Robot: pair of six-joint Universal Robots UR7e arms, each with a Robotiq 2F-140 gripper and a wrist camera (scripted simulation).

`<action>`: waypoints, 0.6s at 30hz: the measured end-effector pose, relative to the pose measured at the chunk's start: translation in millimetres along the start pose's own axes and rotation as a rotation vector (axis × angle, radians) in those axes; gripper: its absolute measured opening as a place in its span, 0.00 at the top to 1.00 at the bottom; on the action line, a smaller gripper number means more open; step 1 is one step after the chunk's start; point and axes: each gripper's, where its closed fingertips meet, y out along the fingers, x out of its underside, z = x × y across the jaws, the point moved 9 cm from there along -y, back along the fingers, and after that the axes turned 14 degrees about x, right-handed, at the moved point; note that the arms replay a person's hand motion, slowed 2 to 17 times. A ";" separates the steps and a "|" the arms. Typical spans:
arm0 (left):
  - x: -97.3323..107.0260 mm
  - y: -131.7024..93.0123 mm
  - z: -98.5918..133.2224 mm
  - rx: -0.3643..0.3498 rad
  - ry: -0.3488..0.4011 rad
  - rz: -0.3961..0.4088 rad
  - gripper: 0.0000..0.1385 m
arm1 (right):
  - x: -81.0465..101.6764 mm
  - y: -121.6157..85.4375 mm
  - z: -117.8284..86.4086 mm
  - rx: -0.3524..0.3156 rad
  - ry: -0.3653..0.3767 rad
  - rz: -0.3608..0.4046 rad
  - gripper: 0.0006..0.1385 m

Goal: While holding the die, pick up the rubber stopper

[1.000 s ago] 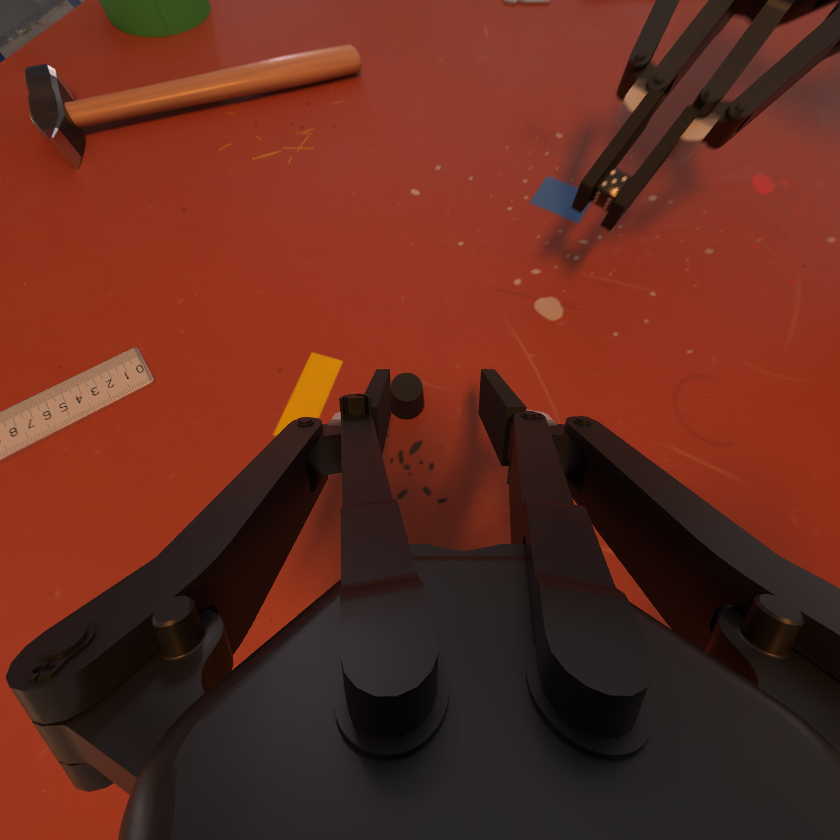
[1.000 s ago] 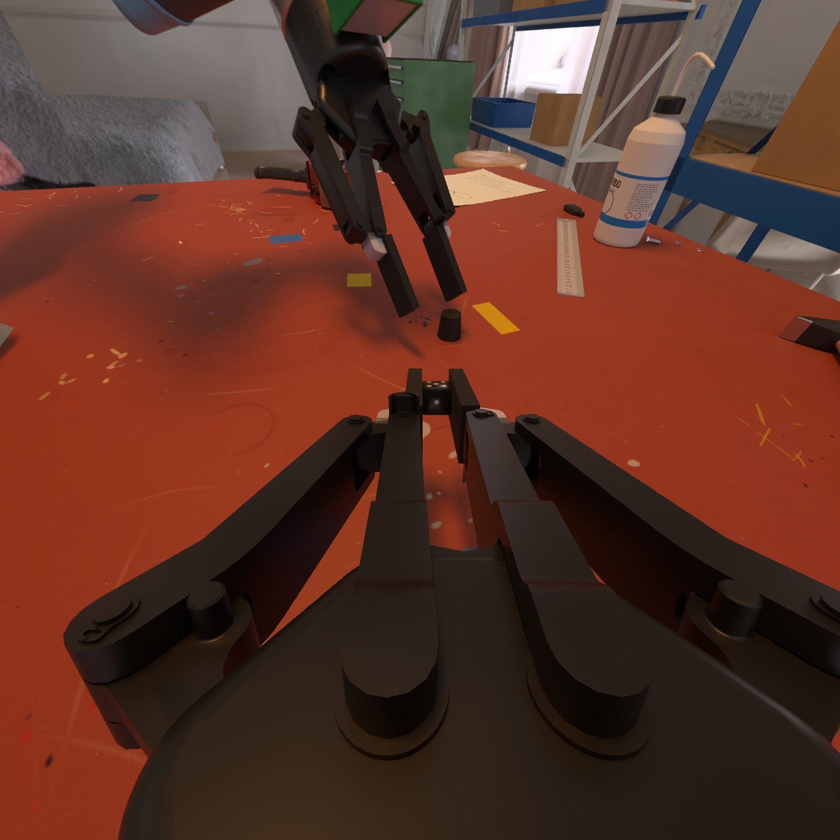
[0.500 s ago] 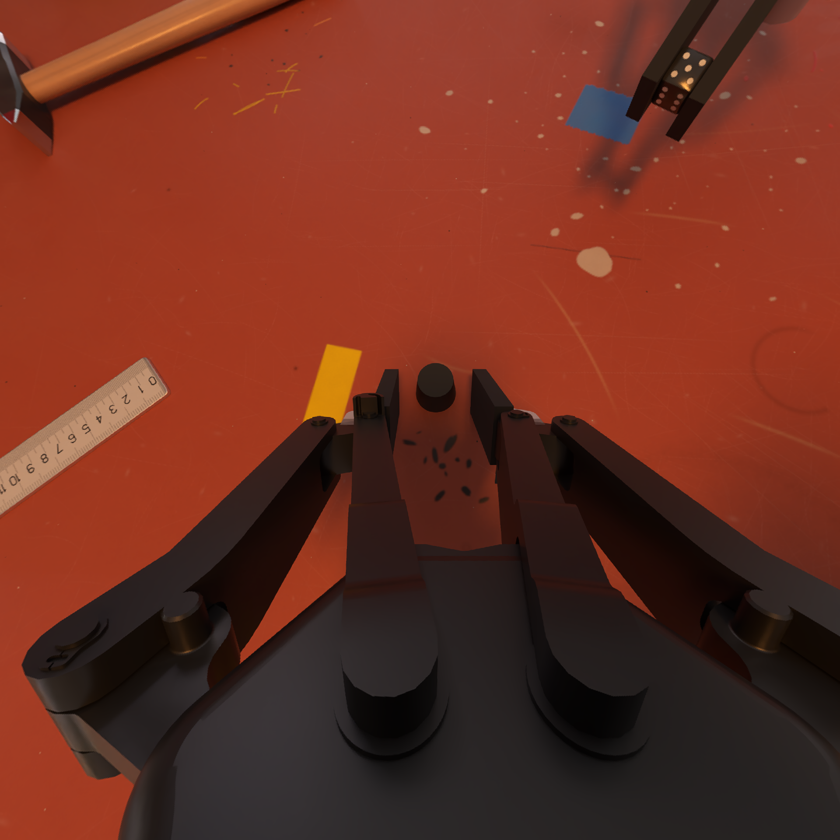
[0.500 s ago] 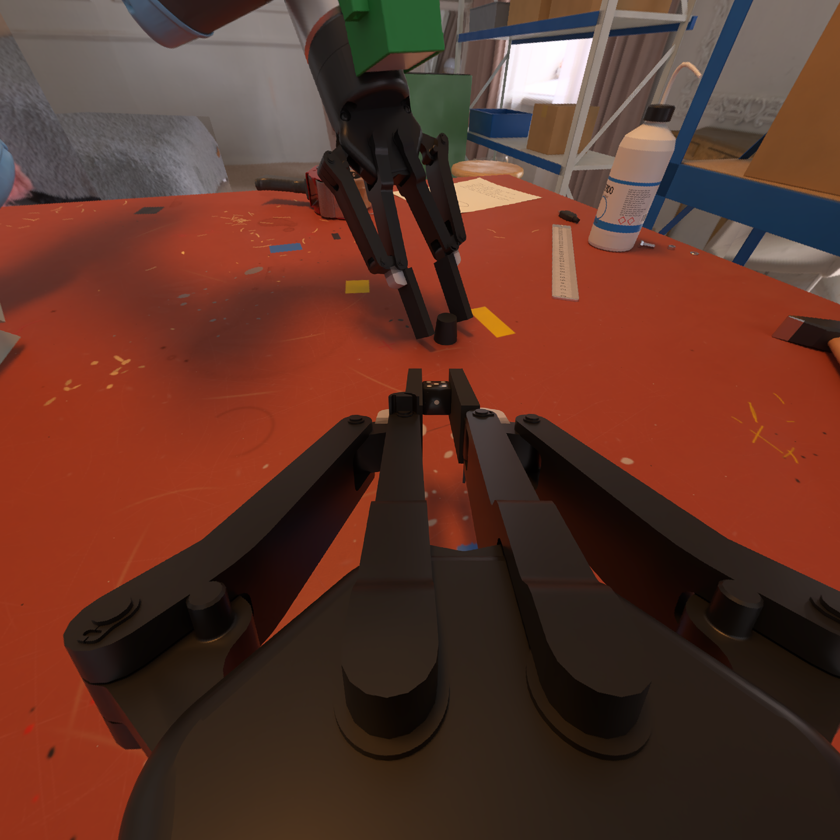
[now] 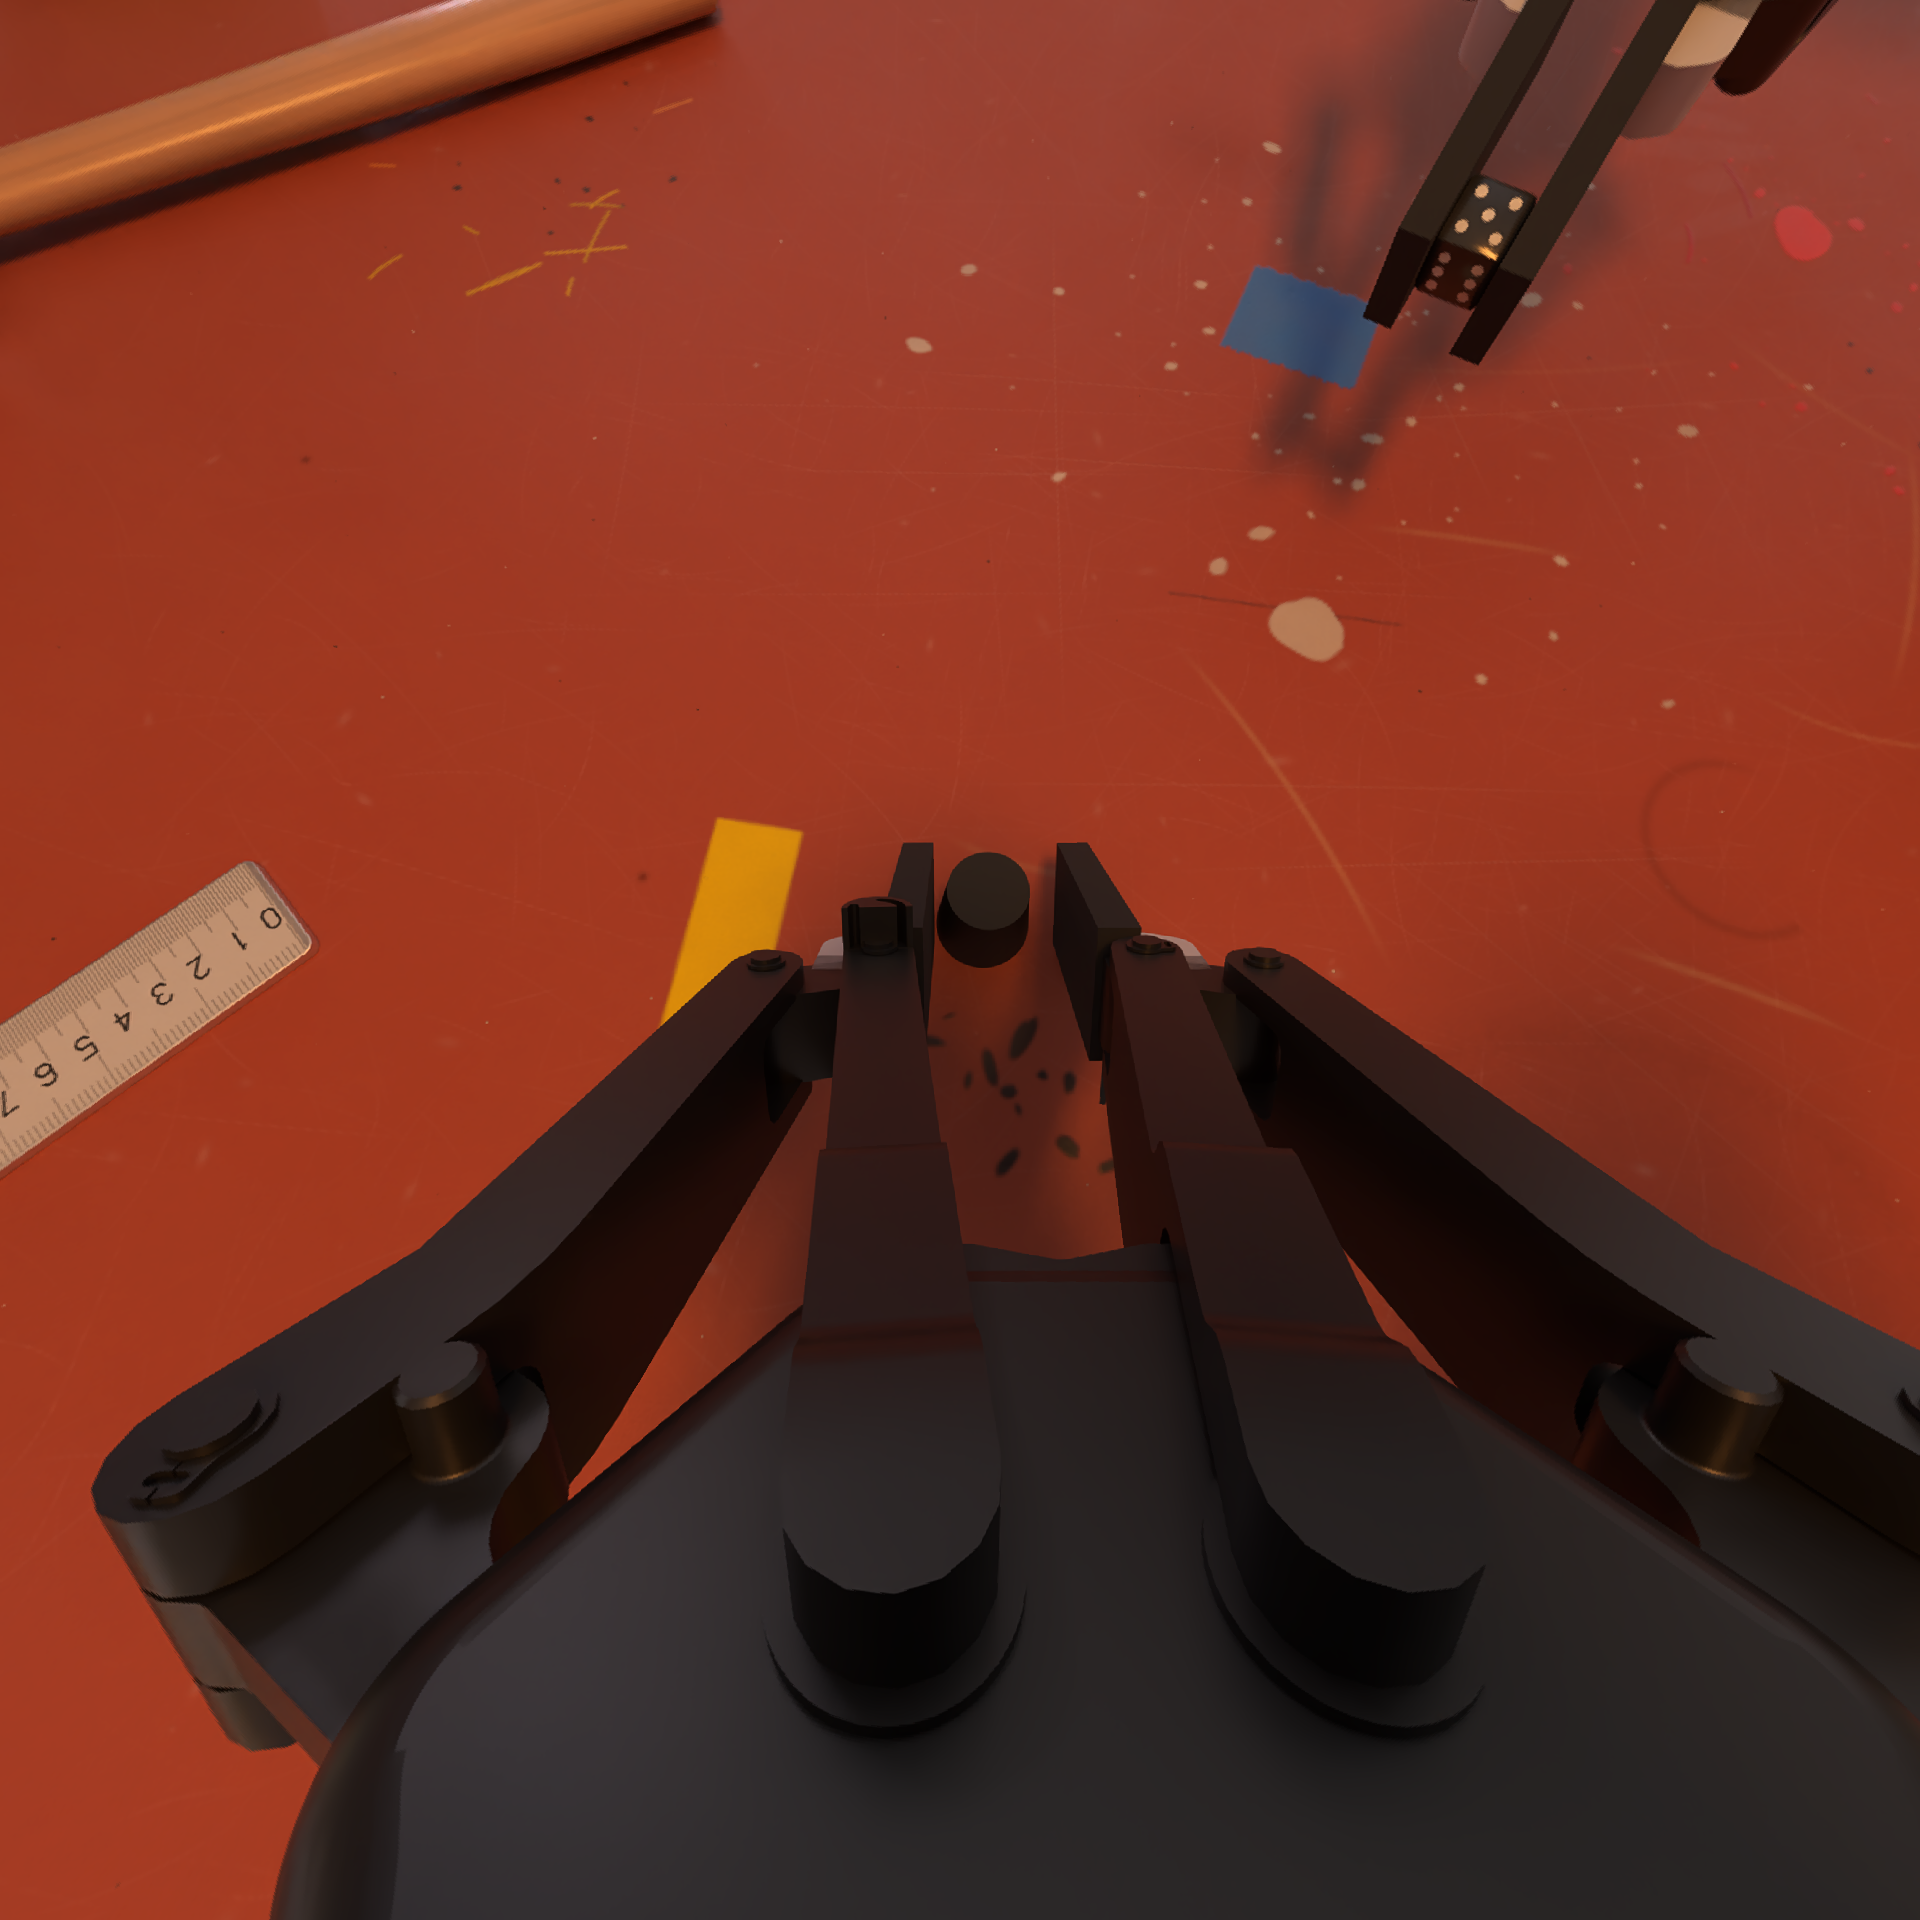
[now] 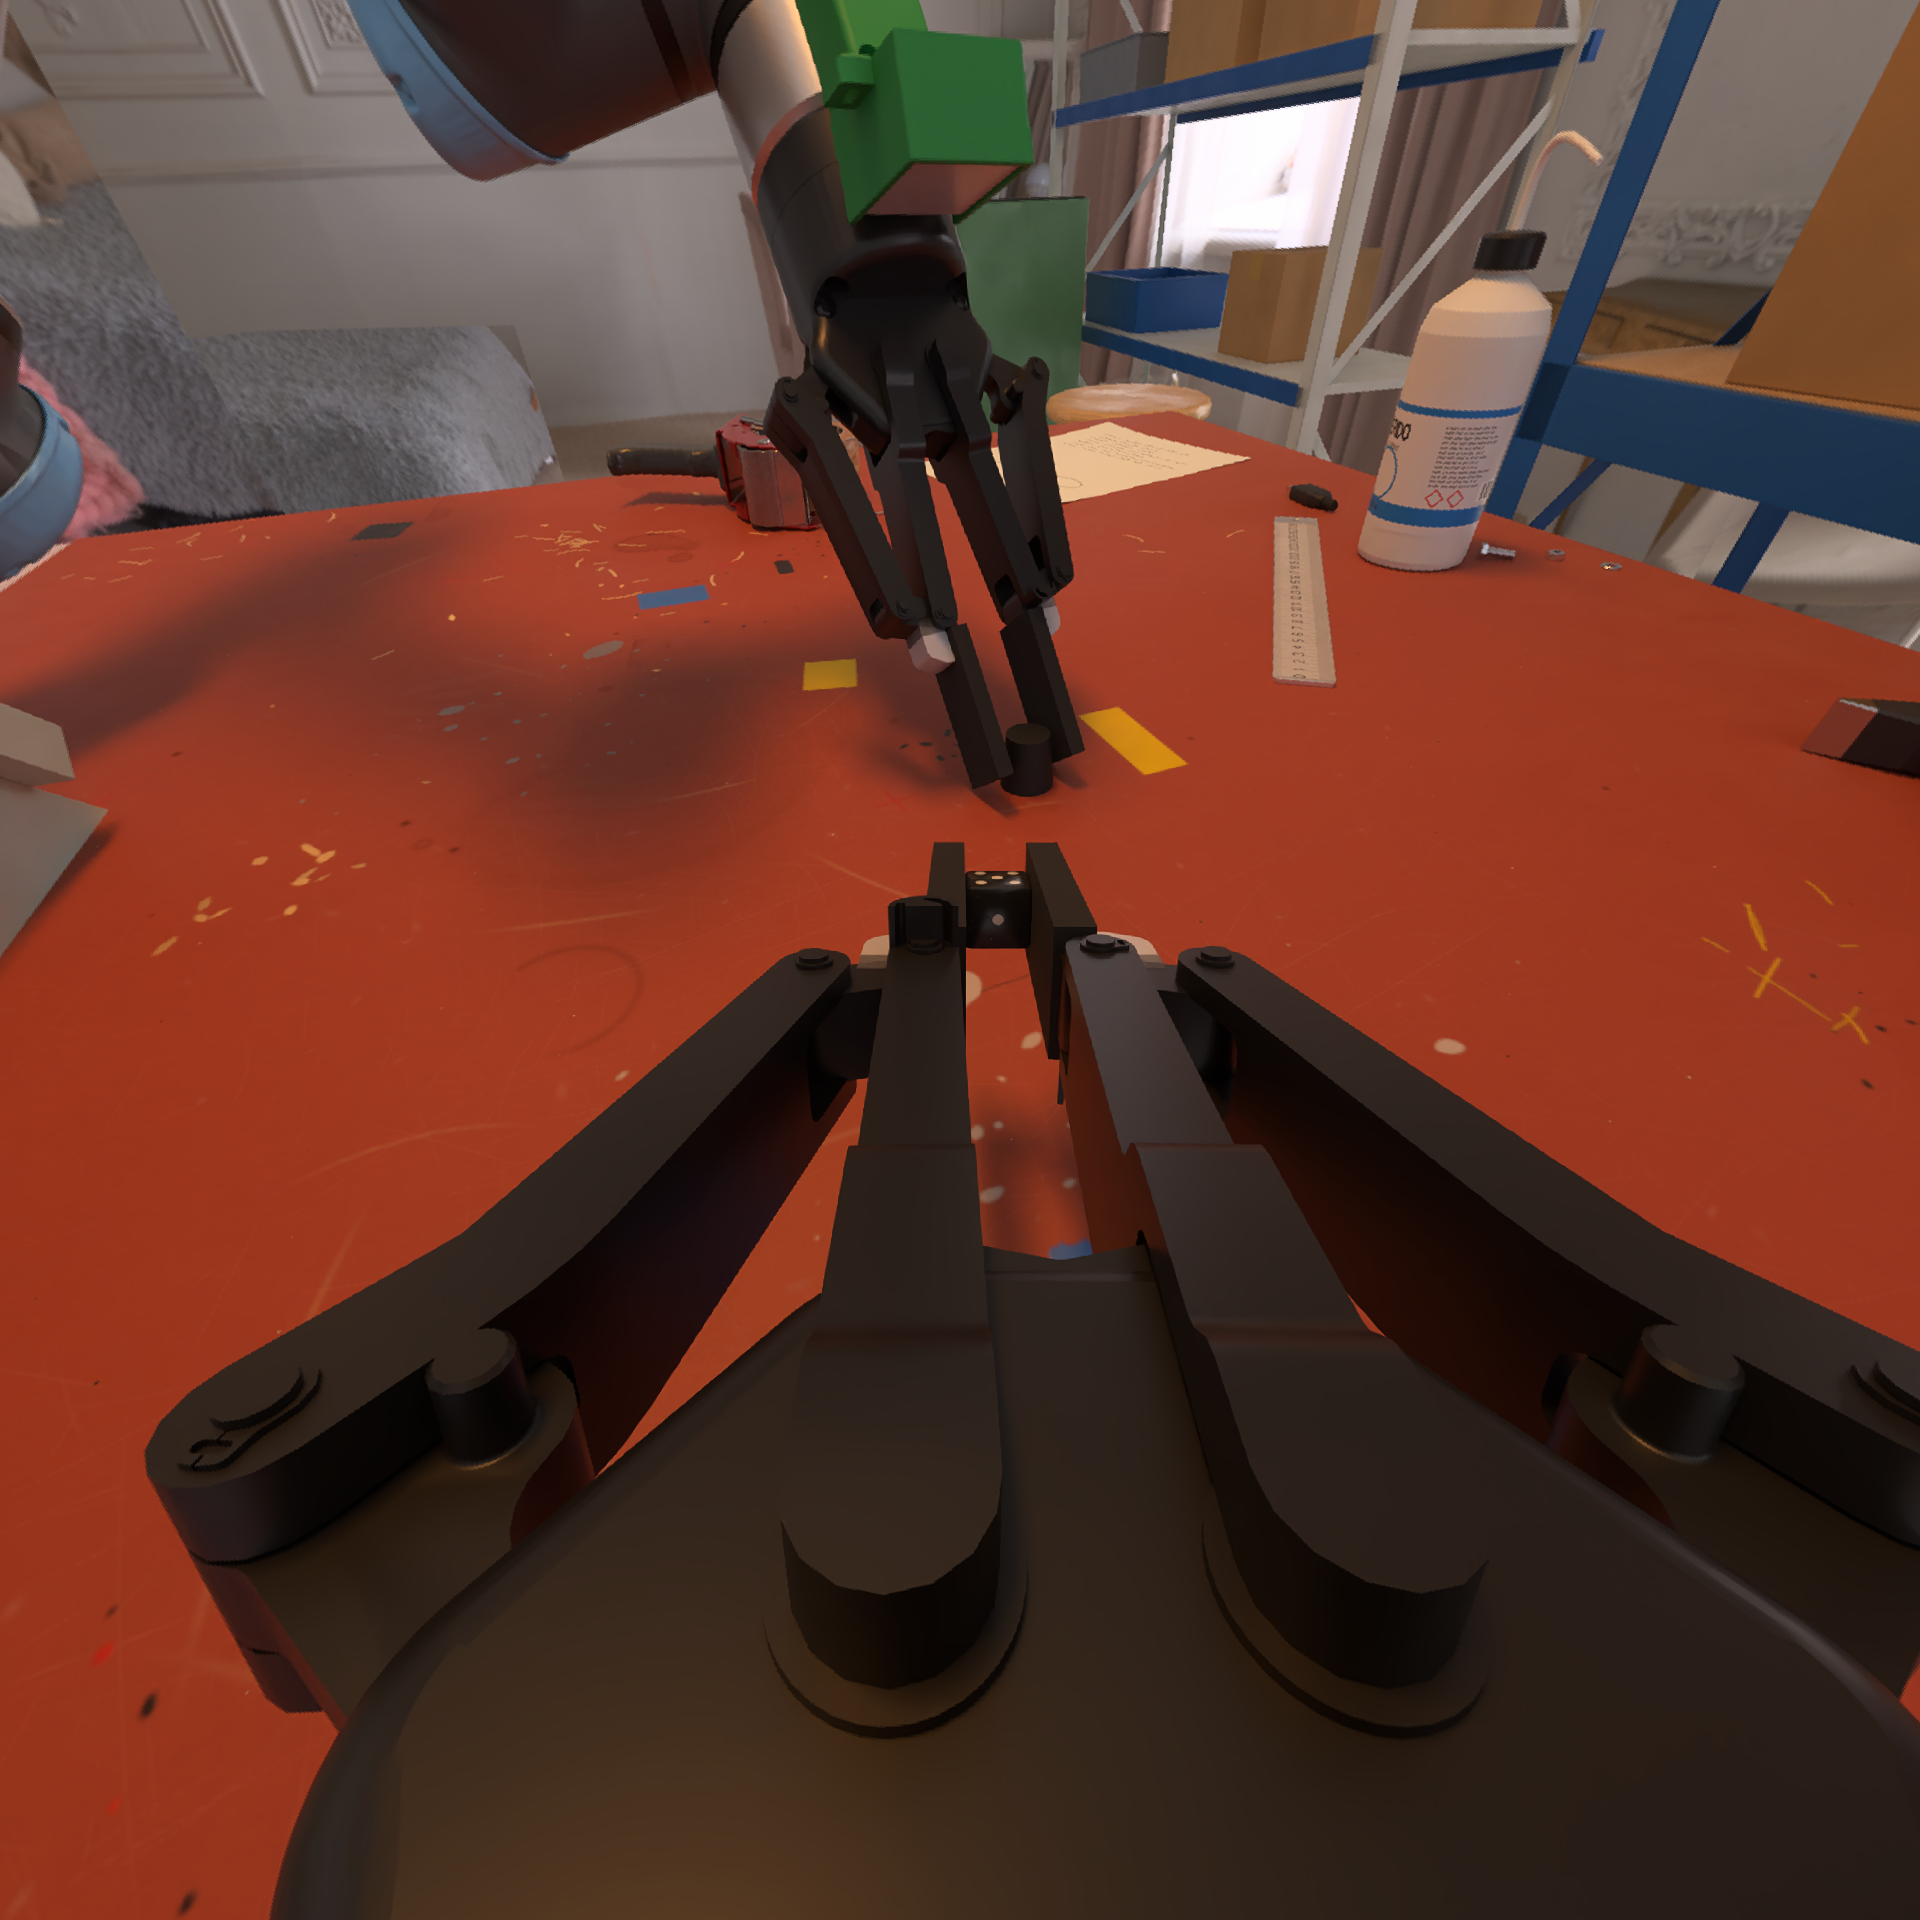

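Behind your red, paint-flecked tabletop point(image 6: 416, 1039) stand blue-and-white shelving with cardboard boxes and a grey blanketed seat along the far wall.

Your left hand point(image 5: 985, 883) reaches down near the middle of the tabletop, its fingers narrowed around the rubber stopper point(image 5: 983, 909), a short dark plug standing upright on the surface. You can see a thin gap on each side of the stopper in the left wrist view, so the pads are close beside it and not yet pressing; the right wrist view shows the same hand point(image 6: 1023, 764) with its fingertips at the surface on either side of the stopper point(image 6: 1029, 758).

Your right hand point(image 6: 995, 894) is clamped on the die point(image 6: 995, 909), a black cube with pale pips, pinched between the fingertips and held clear above the tabletop, toward your near edge from the stopper. From the left wrist view the die point(image 5: 1470, 244) sits between those two fingers, above a blue patch point(image 5: 1297, 324).

Just beside the stopper lies a yellow strip point(image 5: 740, 904). A wooden ruler point(image 5: 135, 997) lies farther toward the right edge, and a white bottle point(image 6: 1455, 405) stands near the far right corner. A hammer's wooden handle point(image 5: 343, 94) crosses the top of the left wrist view. A sheet of paper point(image 6: 1132, 457) rests at the far edge.
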 end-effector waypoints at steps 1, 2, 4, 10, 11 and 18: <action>-0.3 0.3 -0.2 0.003 -0.002 0.004 0.77 | 0.0 -0.1 0.1 -0.001 0.001 0.001 0.89; -0.7 0.5 -0.4 0.004 -0.004 0.007 0.77 | 0.0 -0.2 0.2 -0.003 0.001 0.002 0.89; -1.1 1.0 -1.0 0.000 -0.007 0.013 0.77 | 0.0 -0.3 0.4 -0.005 0.001 0.004 0.89; -1.0 1.3 -1.4 -0.022 -0.008 0.021 0.83 | -0.3 -1.0 -0.1 -0.022 -0.002 0.017 0.89; -1.0 1.3 -1.2 -0.024 -0.008 0.021 0.83 | -0.5 -1.2 -0.3 -0.026 -0.004 0.021 0.89; -0.8 2.2 2.4 -0.042 0.032 0.021 0.83 | -1.9 -2.5 -1.6 -0.043 -0.018 0.053 0.89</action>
